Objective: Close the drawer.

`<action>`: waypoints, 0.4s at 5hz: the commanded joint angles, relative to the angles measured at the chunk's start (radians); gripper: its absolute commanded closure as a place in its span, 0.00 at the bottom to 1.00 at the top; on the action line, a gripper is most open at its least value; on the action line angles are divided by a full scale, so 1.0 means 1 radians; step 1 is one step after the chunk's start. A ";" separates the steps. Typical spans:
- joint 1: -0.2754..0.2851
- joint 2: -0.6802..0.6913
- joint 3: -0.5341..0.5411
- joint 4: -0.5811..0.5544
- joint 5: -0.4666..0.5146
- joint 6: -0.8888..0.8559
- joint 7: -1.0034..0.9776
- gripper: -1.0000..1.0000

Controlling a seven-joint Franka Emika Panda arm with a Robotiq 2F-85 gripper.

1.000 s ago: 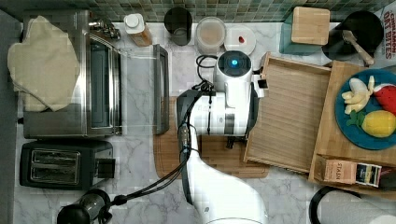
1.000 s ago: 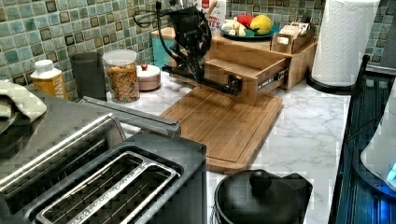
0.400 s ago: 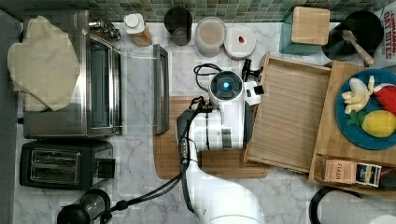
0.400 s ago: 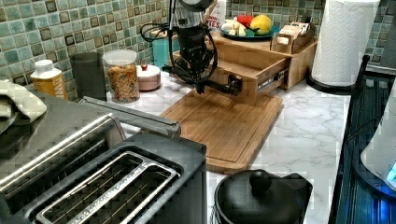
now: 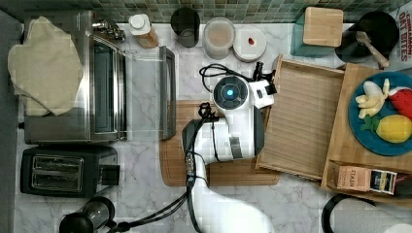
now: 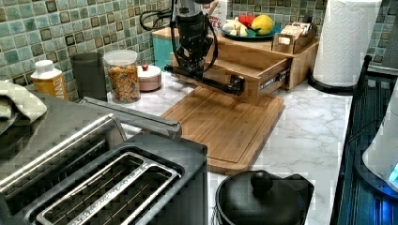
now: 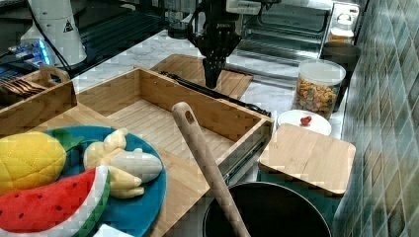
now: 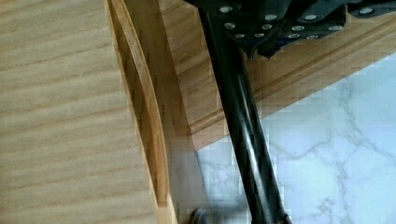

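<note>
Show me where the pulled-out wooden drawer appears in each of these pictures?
Top view: drawer right of centre, beside the arm.
Left view: drawer upper centre, under the fruit plate.
Right view: drawer in the middle.
Wrist view: drawer with its black bar handle.
Shared landmark: the handle.

The drawer, a shallow light-bamboo tray with thin raised rims and a striped floor, is standing pulled open, its black bar handle overhanging the worktop's cutting board.

A white marble countertop meets a wall of small green mosaic tiles.
</note>
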 commanded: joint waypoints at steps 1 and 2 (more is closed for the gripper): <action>-0.108 -0.005 -0.029 0.064 0.071 0.008 -0.297 1.00; -0.129 0.006 -0.045 0.073 0.101 -0.023 -0.392 1.00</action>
